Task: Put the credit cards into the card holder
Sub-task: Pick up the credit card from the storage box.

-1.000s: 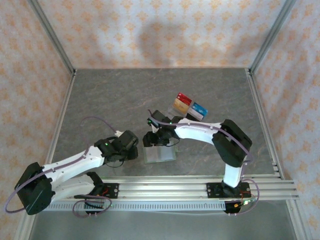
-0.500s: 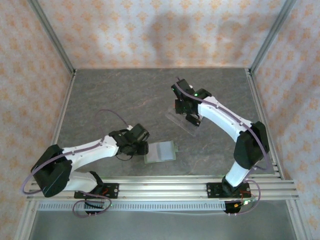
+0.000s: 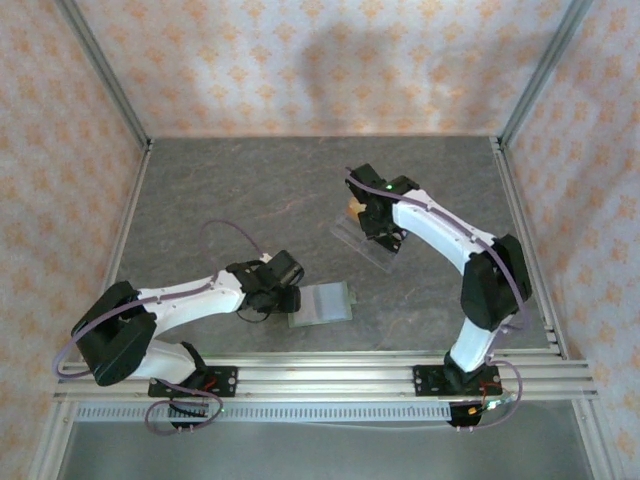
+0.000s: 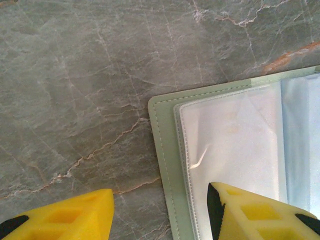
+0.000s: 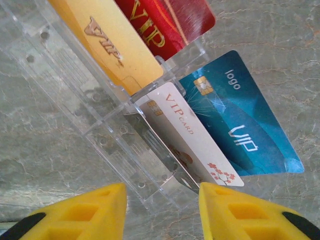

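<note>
The card holder [image 3: 322, 303] lies open and flat near the front of the table, sage-green with pale pockets [image 4: 235, 145]. My left gripper [image 3: 285, 299] is at its left edge, open. In the left wrist view, the left gripper [image 4: 160, 216] has one finger over the table and one over the pocket, the green border [image 4: 165, 150] between them. The credit cards stand in a clear tray [image 5: 65, 75]: gold-orange [image 5: 107, 40], red [image 5: 165, 22], blue [image 5: 240, 120] and pale [image 5: 190, 135]. My right gripper [image 5: 162, 212] hangs open over the tray's near end, beside the pale card.
The clear ridged tray [image 3: 358, 240] sits mid-table to the right, partly under my right gripper [image 3: 380, 226]. A metal rail [image 3: 330, 380] runs along the front edge. Patterned walls close in the grey stone-look table [image 3: 230, 200] on three sides.
My right arm has swung from the card holder back to the clear tray, and its jaws have narrowed a little. My left gripper has slid right to the card holder's left edge and opened wider.
</note>
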`<state>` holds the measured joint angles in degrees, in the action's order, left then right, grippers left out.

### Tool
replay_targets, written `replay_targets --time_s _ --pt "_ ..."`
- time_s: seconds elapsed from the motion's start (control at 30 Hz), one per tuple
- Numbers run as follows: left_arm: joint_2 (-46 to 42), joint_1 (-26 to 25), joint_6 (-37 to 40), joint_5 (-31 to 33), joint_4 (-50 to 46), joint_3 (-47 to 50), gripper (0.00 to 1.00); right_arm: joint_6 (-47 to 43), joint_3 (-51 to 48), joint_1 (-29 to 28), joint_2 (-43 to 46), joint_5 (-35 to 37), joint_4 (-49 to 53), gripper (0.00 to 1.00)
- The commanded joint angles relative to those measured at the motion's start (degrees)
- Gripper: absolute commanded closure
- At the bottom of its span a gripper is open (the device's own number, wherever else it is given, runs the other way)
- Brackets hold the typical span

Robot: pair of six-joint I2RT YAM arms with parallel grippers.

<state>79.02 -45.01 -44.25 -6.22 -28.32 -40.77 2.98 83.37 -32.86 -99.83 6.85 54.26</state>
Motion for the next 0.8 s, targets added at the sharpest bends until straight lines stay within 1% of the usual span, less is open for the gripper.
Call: replay_targets --time_s 0.0,0.2,0.37,0.77 --pt "0.2 -0.3 0.5 0.4 0.7 0.3 0.47 -3.1 1.0 0.8 -1.0 -1.5 1.8 0.59" --pt "0.2 -0.3 0.5 0.7 0.3 0.2 0.47 -4.0 1.5 1.3 -3.0 -1.4 1.8 0.65" --pt "0.2 -0.3 0.5 0.8 0.4 0.3 0.47 -4.2 1.2 1.4 -4.5 -1.4 1.9 0.66" --pt "0.2 -0.3 0.5 1.2 0.2 0.7 0.48 -4.4 1.0 1.7 -6.1 1.6 1.2 0.68"
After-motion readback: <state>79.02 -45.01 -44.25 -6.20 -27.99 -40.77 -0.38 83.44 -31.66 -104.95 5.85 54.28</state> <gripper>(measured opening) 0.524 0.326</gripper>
